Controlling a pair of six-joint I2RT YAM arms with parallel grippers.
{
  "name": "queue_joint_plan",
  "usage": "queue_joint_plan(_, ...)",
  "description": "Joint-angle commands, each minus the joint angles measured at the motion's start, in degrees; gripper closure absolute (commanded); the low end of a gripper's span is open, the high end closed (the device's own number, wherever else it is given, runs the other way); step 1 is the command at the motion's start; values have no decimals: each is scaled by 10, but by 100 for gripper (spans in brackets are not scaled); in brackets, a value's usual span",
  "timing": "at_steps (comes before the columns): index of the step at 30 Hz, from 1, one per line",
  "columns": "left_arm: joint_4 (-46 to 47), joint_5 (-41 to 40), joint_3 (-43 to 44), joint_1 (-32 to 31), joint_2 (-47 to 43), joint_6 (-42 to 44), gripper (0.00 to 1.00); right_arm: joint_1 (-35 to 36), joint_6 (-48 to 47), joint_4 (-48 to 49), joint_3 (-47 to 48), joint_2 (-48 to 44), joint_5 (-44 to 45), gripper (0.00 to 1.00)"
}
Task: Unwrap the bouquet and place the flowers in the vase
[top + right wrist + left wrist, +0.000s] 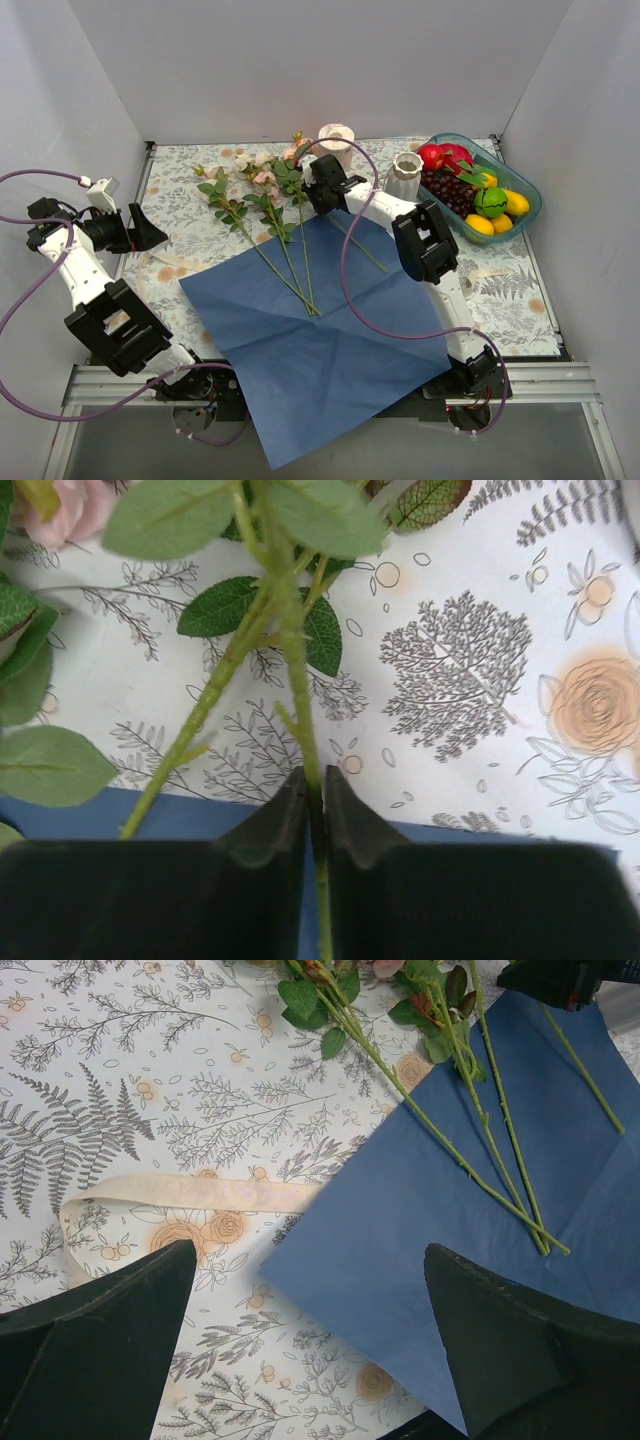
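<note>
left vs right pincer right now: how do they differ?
The left pincer is wide open and holds nothing; the right pincer is shut on a flower stem. The left pincer sits at the table's left side, near the ribbon and a corner of the blue paper; the right pincer is at the paper's far edge, among the leaves. Both are black, with two fingers.

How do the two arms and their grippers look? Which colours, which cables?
Both arms, left and right, have white links with black blocky joints. A purple cable loops along each. The left gripper and right gripper have black wedge-shaped fingers.
</note>
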Motion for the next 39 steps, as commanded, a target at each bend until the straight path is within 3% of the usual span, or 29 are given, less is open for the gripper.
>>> queue_joint_plan(1, -3, -1, 12, -1, -20, 10, 2, -1, 10, 18, 3, -1, -8, 94)
queue_joint_plan(2, -3, -2, 11, -1, -21, 11, 2, -2, 11, 18, 3, -6, -9, 99)
queue_joint_plan(7, -8, -2, 6, -1, -33, 10, 2, -1, 29, 19, 6, -34, -12, 99)
queue_joint_plan(14, -7, 3, 8, -1, -36, 11, 2, 0, 40, 64, 31, -146, -11, 99)
queue_joint_plan(19, -10, -1, 14, -1, -43, 10, 2, -1, 56, 171, 13, -246, -7, 99)
queue_joint_plan(26, -11, 5, 17, -1, -52, 5, 2, -21, 51, 381, -106, -358, -19, 99)
queue_joint_plan(30, -12, 4, 13, -1, -53, 4, 2, -43, 54, 430, -125, -391, -50, 99)
queue_joint_plan(39, -15, -2, 12, -1, -54, 8, 2, -115, 56, 509, -162, -464, -26, 99)
